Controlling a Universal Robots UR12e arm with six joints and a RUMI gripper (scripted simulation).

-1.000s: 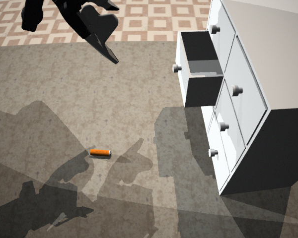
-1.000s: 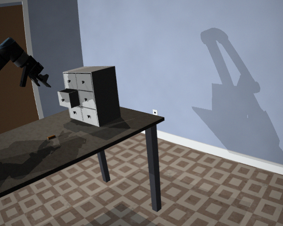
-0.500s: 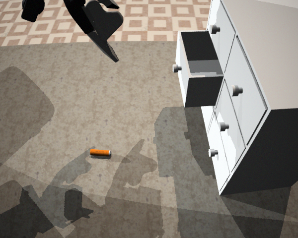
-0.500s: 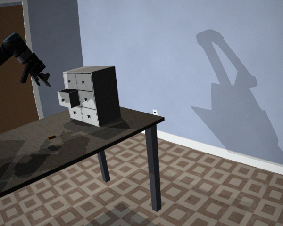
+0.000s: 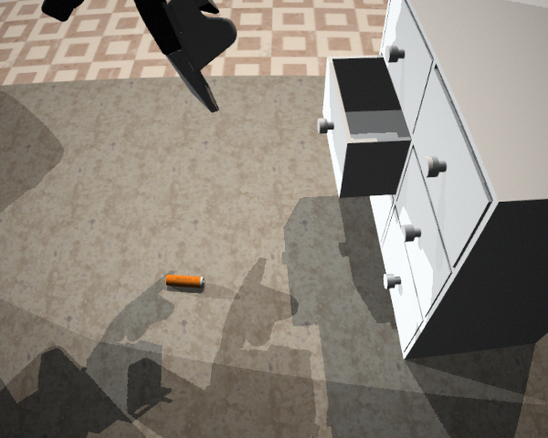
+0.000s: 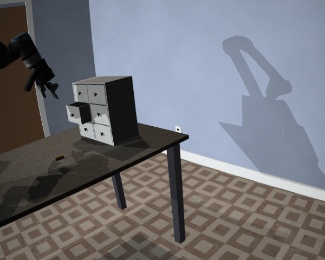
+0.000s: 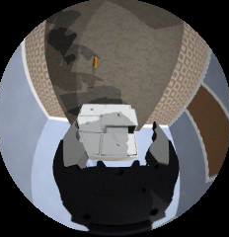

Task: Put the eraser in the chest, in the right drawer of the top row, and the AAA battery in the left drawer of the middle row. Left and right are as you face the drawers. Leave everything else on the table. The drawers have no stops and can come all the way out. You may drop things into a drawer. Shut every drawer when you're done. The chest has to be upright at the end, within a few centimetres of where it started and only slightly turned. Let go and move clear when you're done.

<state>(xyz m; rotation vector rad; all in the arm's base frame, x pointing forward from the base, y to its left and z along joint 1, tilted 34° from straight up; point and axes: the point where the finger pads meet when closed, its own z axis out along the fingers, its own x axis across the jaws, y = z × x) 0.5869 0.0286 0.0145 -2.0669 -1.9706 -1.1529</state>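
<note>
The gripper (image 5: 214, 58) (image 6: 51, 97) (image 7: 115, 121) is released, its two fingers spread wide with nothing between them. It hangs above the table (image 5: 246, 164) (image 6: 31, 148) (image 7: 124, 49), fingers angled down, out in front of the chest of drawers (image 5: 515, 94) (image 6: 122, 111) (image 7: 114, 158) and touching neither.

The AAA battery (image 5: 184, 281) (image 6: 58, 157) (image 7: 96, 62), orange with a silvery end, lies on its side on the table, lower than the gripper and well apart from it. Where the eraser is cannot be told.

Across from the gripper, the chest stands upright. Its left middle drawer (image 5: 336, 122) (image 6: 74, 113) (image 7: 119, 119) juts out towards the gripper's side, lower than the fingertips and apart from them, its top open and its inside partly in shade. Farther from the gripper than that drawer, the right drawer of the top row (image 5: 463, 188) (image 6: 97, 90) (image 7: 90, 144) is shut, and the other drawer fronts sit closed around them. Beyond the gripper in the exterior view is a brown door (image 6: 8, 84) (image 7: 213, 133).
</note>
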